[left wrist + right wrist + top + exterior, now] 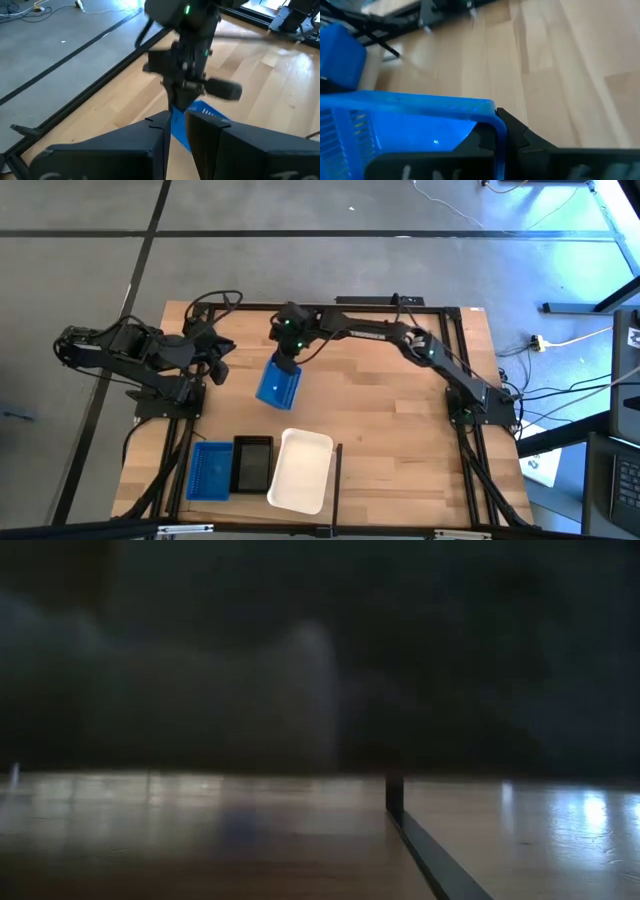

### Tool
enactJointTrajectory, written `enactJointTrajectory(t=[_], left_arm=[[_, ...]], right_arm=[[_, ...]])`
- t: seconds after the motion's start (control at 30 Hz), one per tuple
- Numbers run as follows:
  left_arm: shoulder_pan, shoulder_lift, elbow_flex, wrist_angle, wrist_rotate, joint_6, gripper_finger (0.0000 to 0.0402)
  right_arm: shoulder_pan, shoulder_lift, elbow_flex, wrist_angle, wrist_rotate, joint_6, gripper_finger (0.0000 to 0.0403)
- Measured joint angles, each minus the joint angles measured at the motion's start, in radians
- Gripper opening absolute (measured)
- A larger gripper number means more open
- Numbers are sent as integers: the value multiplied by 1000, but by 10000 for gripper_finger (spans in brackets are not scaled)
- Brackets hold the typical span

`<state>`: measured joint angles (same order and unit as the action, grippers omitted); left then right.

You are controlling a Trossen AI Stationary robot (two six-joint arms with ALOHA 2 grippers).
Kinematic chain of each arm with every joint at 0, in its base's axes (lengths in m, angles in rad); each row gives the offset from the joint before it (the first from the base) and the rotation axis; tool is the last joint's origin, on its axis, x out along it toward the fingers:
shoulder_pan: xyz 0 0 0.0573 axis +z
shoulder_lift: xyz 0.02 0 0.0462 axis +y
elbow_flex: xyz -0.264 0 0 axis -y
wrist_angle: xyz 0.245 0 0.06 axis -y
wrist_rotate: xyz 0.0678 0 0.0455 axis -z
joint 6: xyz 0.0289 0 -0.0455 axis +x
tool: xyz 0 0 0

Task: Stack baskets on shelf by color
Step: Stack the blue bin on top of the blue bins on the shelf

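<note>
High view: right gripper [287,363] clamped on a tilted blue basket [279,386], lifted over the shelf [390,440]; near edge holds a blue pile [210,470], black pile [252,464], white pile [300,470]. Left gripper [215,365] waits beside, fingers slightly apart, empty.
Low view: too dark to tell.
Right wrist view: fingers pinch the basket rim [492,125].
Judgement: stacking nearly complete; this basket remains.
</note>
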<state>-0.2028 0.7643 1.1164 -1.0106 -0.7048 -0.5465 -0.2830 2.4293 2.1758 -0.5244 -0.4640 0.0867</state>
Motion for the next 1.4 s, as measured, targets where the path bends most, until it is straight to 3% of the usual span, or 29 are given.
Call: enactJointTrajectory(t=[0.23,0.67,0.87,1.1,1.4], left_arm=[[0,0,0,-1,0,0,50],[0,0,0,-2,0,0,50],[0,0,0,-4,0,-27,50],[0,0,0,-54,1,-258,50],[0,-1,0,-328,45,-762,50]], right_arm=[[11,46,10,-8,83,-30,0],[11,59,9,-12,70,-68,68],[11,52,9,8,70,-69,76],[17,-29,9,-23,70,-211,77],[44,-206,9,-161,78,-438,77]])
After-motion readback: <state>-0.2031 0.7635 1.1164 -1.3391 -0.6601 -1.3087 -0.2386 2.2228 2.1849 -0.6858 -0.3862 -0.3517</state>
